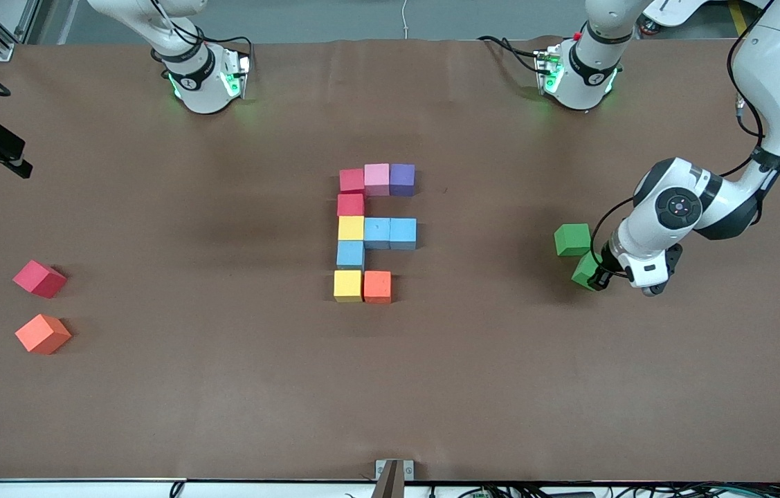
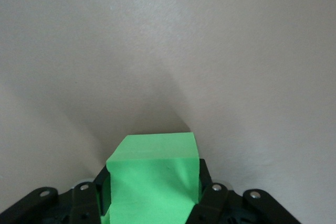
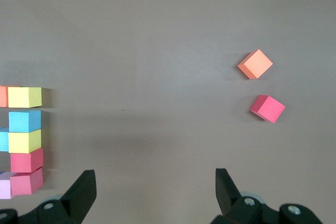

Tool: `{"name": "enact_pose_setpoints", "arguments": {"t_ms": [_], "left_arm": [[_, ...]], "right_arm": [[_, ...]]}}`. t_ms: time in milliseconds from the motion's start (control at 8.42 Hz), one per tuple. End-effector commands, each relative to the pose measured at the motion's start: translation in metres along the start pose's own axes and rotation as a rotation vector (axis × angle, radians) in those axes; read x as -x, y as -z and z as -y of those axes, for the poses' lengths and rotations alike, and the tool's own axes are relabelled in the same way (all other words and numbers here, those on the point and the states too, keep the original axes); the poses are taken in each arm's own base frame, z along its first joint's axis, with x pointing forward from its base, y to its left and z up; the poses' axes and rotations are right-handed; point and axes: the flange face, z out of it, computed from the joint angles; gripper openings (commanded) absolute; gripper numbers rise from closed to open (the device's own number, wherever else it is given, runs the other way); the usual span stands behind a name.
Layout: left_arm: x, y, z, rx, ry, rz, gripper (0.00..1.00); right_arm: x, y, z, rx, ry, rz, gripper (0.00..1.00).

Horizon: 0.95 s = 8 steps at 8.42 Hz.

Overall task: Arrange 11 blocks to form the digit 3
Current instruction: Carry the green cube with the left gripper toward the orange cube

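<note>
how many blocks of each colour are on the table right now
red: 3
pink: 1
purple: 1
yellow: 2
light blue: 3
orange: 2
green: 2, one in the left gripper
total: 14

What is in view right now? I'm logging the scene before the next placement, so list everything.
blocks in the figure: ten; two red, two yellow, three light blue, one each pink, purple, orange; touching, at the table's centre
loose red block: one, red, toward the right arm's end
loose orange block: one, orange, beside the loose red block, nearer the front camera
loose green block: one, green, toward the left arm's end
second green block: one, green, beside the loose green block
table: one, brown
left gripper: one, closing on the second green block
right gripper: one, open, waiting over the table toward the right arm's end
</note>
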Motion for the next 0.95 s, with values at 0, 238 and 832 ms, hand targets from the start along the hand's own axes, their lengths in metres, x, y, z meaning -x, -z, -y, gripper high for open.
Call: {"name": "enact_pose_setpoints", "arguments": {"t_ms": [0,238,832], "left_arm": [[0.02,0.038,-0.049,0.063,0.107,-0.013,0.34],[0.073,0.055,-0.104,0.073,0.253,0.04,0.34],[0.234,0.061,-0.183,0.081,0.509,0.127,0.34]], "right_arm": [[0.001,0.004,0.001,0.008,-0.005,-0.006,1.0],[0.001,0.003,0.0,0.009,-0.001,-0.006,1.0],[0.001,0.006,-0.002,0.019,0.002,-0.017,1.0]]}}
